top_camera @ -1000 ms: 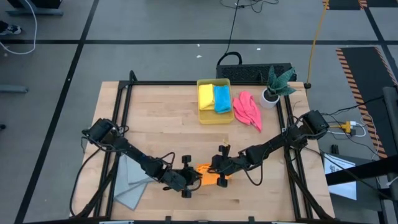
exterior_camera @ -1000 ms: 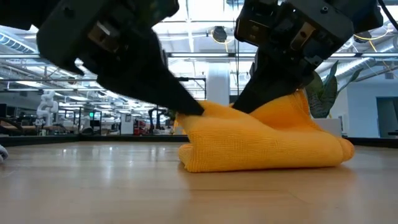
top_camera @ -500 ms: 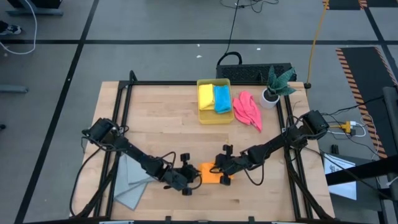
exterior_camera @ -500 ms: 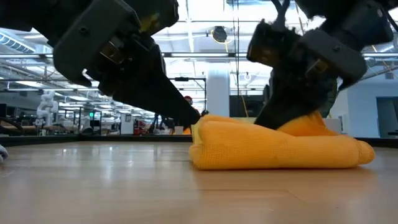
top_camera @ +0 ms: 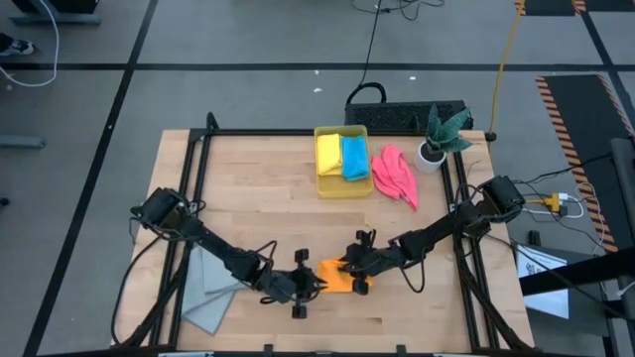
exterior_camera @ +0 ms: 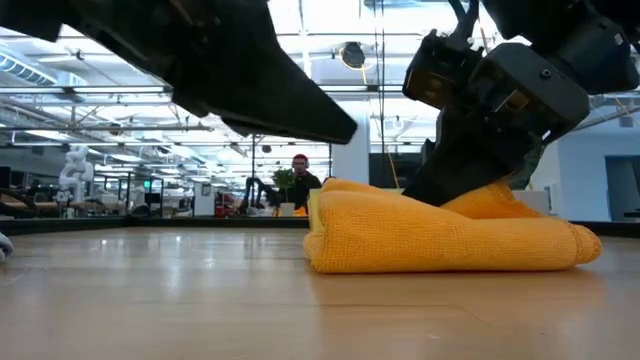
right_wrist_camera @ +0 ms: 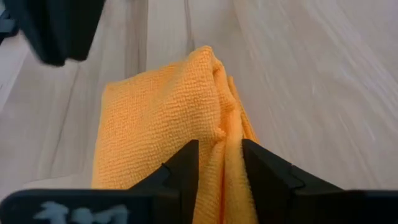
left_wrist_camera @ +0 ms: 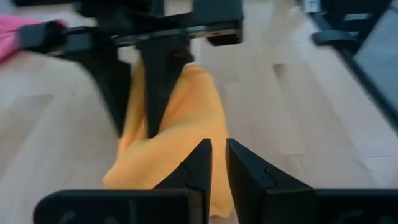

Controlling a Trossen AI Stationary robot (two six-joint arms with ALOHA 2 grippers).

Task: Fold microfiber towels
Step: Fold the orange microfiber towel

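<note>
— Since a moment before, the left end effector [top_camera: 316, 286] had backed off the folded orange microfiber towel [top_camera: 340, 277], fingers nearly together, empty.

— Right end effector [top_camera: 349, 270]?

— Parted around that towel's edge, near the bench [top_camera: 258, 188] front. Yellow [top_camera: 328, 155] and blue [top_camera: 353, 158] towels sat binned; pink [top_camera: 394, 176] and grey [top_camera: 207, 295] remained.

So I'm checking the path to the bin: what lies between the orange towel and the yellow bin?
Only bare wooden table lies between the orange towel and the yellow bin, as the high view shows.

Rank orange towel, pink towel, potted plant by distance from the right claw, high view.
From the right claw:
1. Orange towel, right at its tips, near the table's front.
2. Pink towel, farther back, beside the yellow bin.
3. Potted plant, back right corner.
</note>
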